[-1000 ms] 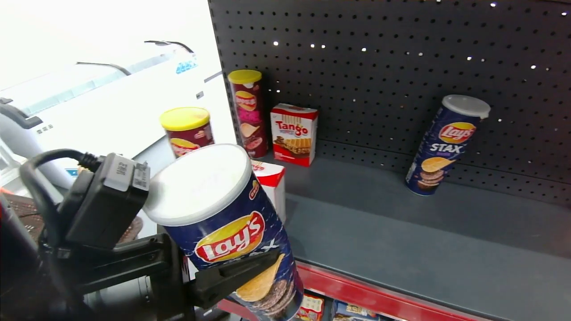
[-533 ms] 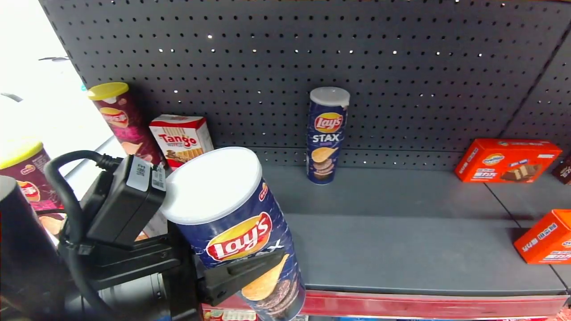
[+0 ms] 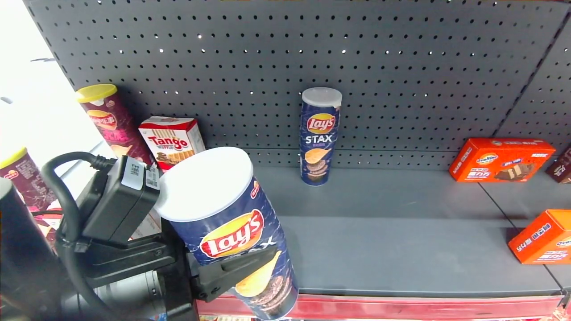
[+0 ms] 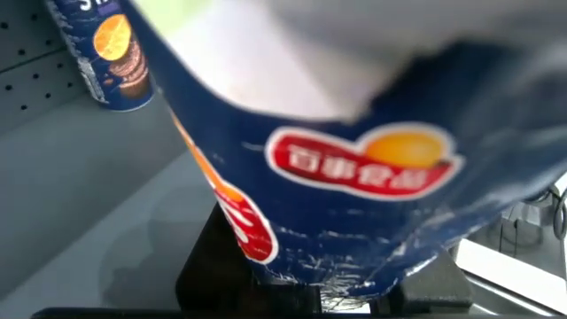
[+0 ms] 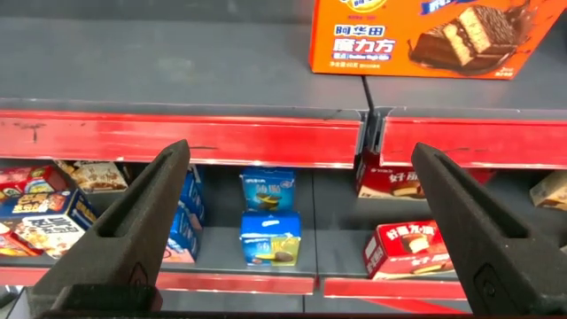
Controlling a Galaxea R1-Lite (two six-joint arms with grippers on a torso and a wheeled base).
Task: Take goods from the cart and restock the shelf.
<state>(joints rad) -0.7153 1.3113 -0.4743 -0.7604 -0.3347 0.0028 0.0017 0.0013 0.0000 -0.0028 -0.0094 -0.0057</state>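
Observation:
My left gripper (image 3: 223, 267) is shut on a tall blue chip can (image 3: 227, 223) with a white lid. It holds the can tilted, in front of the left part of the grey shelf (image 3: 401, 240). In the left wrist view the held can (image 4: 354, 168) hangs above the shelf board (image 4: 80, 204). A second blue chip can (image 3: 319, 136) stands upright at the back of the shelf against the pegboard, and it appears in the left wrist view as well (image 4: 106, 53). My right gripper (image 5: 301, 239) is open with nothing between its fingers, low in front of the red shelf edge (image 5: 177, 137).
Two maroon cans with yellow lids (image 3: 109, 120) (image 3: 24, 178) and a wafer box (image 3: 171, 142) stand at the shelf's left. Orange boxes (image 3: 499, 158) (image 3: 542, 236) lie at the right. The lower shelf holds blue boxes (image 5: 270, 235) and red boxes (image 5: 407, 248).
The head camera has swung to the right, so the whole picture has shifted left. The blue can stays held in my left gripper in the same pose.

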